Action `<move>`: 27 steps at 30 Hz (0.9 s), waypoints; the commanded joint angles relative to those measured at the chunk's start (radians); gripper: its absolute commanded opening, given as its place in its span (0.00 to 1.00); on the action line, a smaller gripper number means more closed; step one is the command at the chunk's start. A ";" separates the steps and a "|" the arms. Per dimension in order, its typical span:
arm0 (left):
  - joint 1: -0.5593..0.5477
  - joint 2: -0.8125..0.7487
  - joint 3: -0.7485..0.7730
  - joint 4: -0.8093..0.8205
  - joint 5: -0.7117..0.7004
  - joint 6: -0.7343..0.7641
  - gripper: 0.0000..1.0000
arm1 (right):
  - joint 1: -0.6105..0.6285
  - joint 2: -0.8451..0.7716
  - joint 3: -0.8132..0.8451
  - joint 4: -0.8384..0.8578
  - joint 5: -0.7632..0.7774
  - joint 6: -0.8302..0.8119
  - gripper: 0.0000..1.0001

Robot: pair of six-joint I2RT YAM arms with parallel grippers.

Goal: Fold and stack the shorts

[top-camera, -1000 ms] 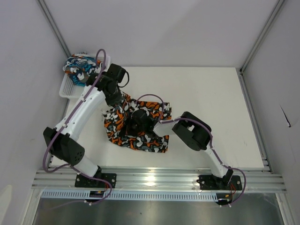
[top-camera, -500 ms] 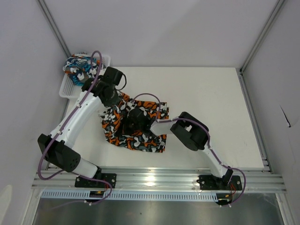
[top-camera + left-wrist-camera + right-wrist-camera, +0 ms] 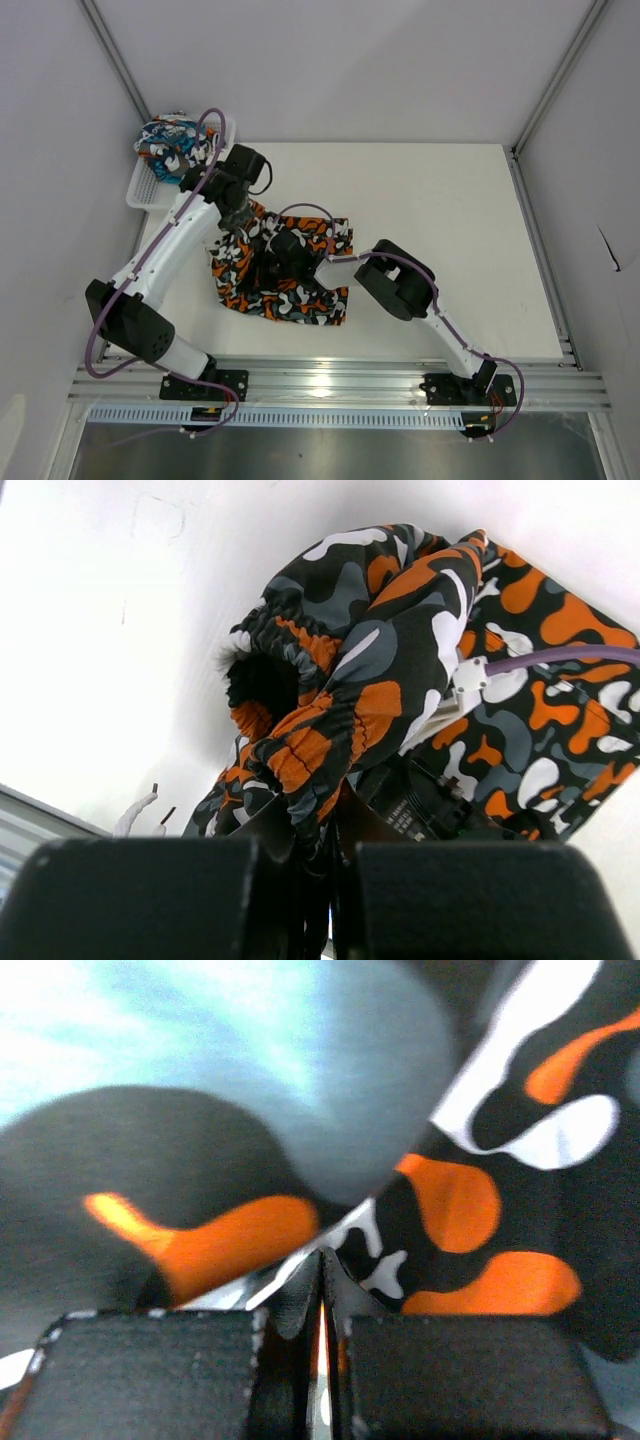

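The camouflage shorts lie rumpled on the white table, left of centre. My left gripper is at their far left corner, shut on the gathered waistband, which bunches up ahead of the jaws. My right gripper rests on the middle of the same shorts. It is shut, with its tips against the printed cloth and nothing visibly between them. The blue-teal cartoon shorts sit crumpled in the basket at the far left.
A white mesh basket stands at the table's far left corner, beside the left arm. Grey enclosure walls surround the table. The right arm's purple cable crosses the shorts. An aluminium rail runs along the near edge.
Both grippers have shifted left, and the camouflage shorts have slid left with them. The left gripper stays shut on the waistband.
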 commanded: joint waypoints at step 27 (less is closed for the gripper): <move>-0.058 0.101 0.116 -0.117 -0.147 -0.054 0.00 | -0.202 -0.709 -0.447 -0.409 0.281 -0.273 0.07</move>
